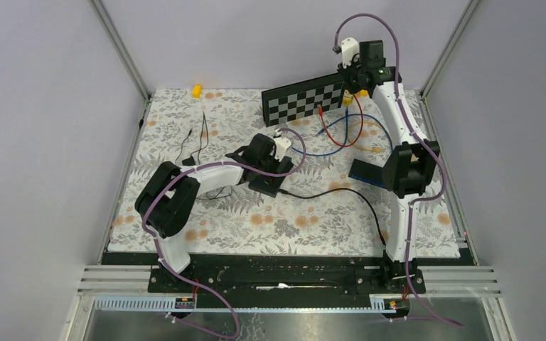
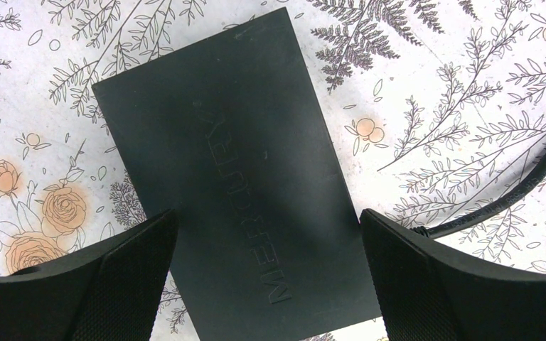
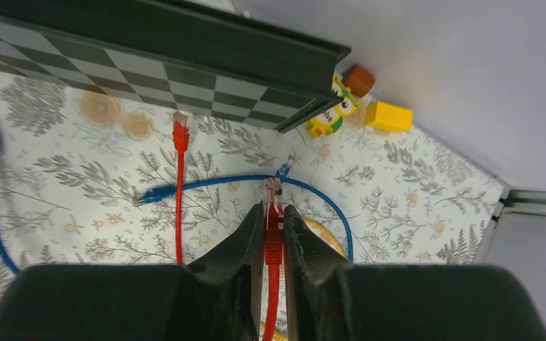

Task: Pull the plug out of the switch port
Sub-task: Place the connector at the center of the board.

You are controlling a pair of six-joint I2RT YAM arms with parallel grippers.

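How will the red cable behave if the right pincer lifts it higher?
Probably floppy: the red cable lies in a loose loop. Likely light, so it should trail behind the right pincer. Its clear plug may slip, being smooth plastic.

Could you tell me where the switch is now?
In the left wrist view, the black switch lies on the floral mat, straddled by the open left gripper, a black cable at right.

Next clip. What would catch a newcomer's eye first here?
The right gripper, up at the far right by the checkerboard, is shut on the red cable's plug, whose tip sits in no port. Mid-table, the left gripper stands open astride a black switch embossed MERCURY. A blue cable loops on the floral mat.
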